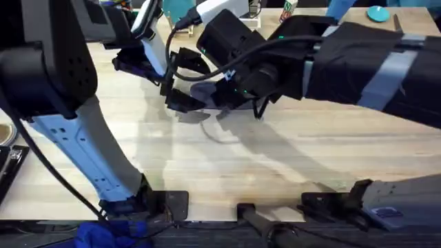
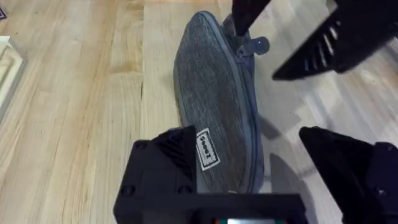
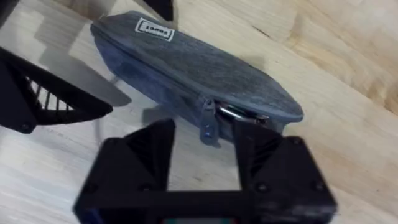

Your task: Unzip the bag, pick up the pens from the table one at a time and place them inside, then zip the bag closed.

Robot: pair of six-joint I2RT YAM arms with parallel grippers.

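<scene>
Lying on counter (image 2: 74, 112): grey bag (image 2: 214, 106), zipper nearly closed.
Left gripper (image 2: 249, 180): open, straddling bag's end.
Right gripper (image 3: 205, 146): open around zipper pull (image 3: 207, 121).

Unreadable white label (image 2: 207, 148) on bag (image 2: 214, 106)

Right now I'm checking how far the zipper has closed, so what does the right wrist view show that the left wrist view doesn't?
Right wrist only: a short gap open beyond the zipper pull, with something metallic glinting inside, and the right claw open around the pull.

Left wrist only: the left claw straddling the label end, neither finger touching the fabric.

Both: the blue-grey pencil pouch, its white label and the wooden table.
</scene>
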